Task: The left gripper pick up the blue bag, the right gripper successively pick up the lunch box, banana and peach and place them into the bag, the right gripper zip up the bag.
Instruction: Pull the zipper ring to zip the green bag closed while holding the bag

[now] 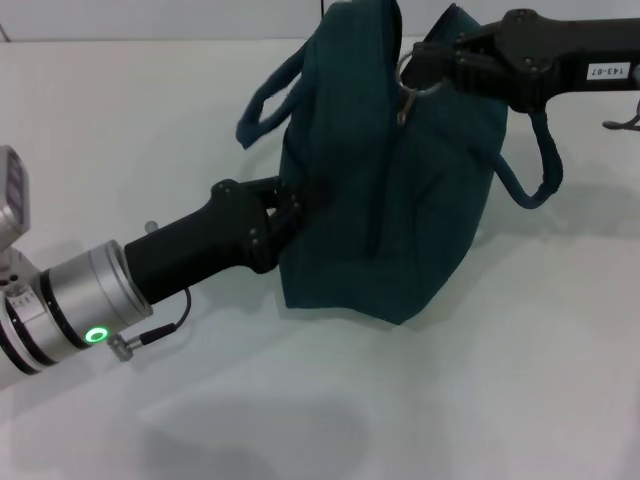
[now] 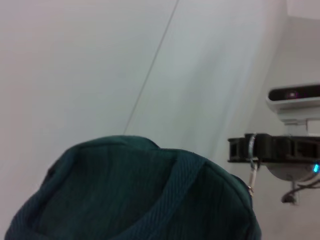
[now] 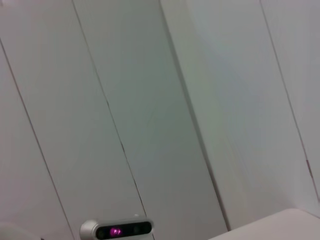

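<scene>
On table, upright teal blue bag (image 1: 400, 190), partly zipped

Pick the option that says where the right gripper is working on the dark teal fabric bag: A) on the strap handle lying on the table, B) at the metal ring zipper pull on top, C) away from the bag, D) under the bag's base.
B: in the head view the right gripper sits at the metal ring zipper pull atop the dark teal fabric bag.
</scene>
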Tool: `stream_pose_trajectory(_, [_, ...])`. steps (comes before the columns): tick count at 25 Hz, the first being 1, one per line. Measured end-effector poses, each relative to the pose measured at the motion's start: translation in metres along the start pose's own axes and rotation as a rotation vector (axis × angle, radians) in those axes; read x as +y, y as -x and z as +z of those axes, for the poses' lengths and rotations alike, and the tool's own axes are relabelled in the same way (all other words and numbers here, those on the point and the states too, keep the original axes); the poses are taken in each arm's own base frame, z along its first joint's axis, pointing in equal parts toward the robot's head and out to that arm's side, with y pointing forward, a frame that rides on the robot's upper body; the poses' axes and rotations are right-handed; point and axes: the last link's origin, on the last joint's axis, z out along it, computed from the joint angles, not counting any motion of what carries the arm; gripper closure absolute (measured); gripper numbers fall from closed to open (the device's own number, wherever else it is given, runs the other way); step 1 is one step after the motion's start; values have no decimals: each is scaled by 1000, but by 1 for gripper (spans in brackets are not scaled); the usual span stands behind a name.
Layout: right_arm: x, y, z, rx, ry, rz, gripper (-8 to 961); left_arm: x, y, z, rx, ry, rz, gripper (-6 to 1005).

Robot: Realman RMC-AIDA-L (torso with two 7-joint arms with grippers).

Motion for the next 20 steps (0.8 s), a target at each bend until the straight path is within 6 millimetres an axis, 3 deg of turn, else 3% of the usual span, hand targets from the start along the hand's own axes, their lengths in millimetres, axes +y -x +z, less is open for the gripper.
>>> stream_pose_trajectory(20, [-6,-2,-12,-47,-45,41,912,20,5,-2,-15,122,20,938])
